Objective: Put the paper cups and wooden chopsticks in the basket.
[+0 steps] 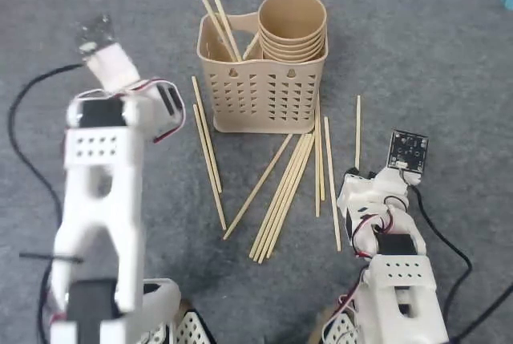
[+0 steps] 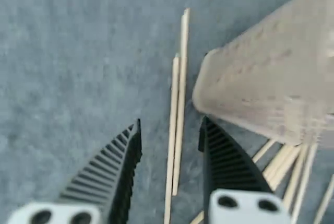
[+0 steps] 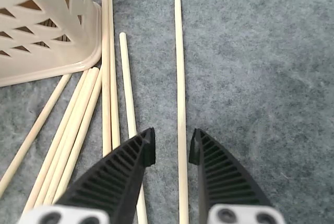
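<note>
A beige slotted basket point(image 1: 260, 99) stands at the back middle of the grey carpet. It holds a stack of paper cups point(image 1: 292, 19) and a few wooden chopsticks point(image 1: 220, 19). Several more chopsticks point(image 1: 280, 188) lie loose in front of it and at both sides. My left gripper point(image 2: 169, 130) is open above a pair of chopsticks point(image 2: 177, 104) lying beside the basket's corner point(image 2: 261, 88). My right gripper point(image 3: 172, 138) is open low over a single chopstick point(image 3: 178, 51), which runs between its fingers. That chopstick point(image 1: 357, 131) lies to the right of the basket.
The left arm point(image 1: 100, 167) stands left of the basket and the right arm point(image 1: 385, 232) at the front right. Cables trail from both arms. Bare carpet point(image 1: 449, 63) lies at the far right and at the far left.
</note>
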`<state>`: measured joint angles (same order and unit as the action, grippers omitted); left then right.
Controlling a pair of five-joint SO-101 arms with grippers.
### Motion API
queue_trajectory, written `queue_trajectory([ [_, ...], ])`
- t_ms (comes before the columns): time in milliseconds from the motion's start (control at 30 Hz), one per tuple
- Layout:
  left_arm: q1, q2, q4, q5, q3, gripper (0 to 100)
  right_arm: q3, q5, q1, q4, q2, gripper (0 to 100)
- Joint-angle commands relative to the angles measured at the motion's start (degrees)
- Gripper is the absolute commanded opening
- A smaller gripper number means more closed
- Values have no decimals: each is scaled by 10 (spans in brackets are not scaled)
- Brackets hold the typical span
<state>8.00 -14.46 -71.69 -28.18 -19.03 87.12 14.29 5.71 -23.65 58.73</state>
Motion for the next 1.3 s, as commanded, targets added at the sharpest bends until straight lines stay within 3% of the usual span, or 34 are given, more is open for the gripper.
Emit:
queue_trajectory([
  [0, 0, 60, 5, -30, 4, 177, -2, -8, -7, 15, 14, 117],
  [433, -56, 206, 108, -49, 2, 177, -2, -8, -7, 15, 14, 117],
  [533, -61, 234, 122, -83, 2, 177, -2, -8, -7, 15, 14, 117],
  [1267, -58, 287, 127, -100, -7, 176, -2, -8, -7, 17, 14, 117],
])
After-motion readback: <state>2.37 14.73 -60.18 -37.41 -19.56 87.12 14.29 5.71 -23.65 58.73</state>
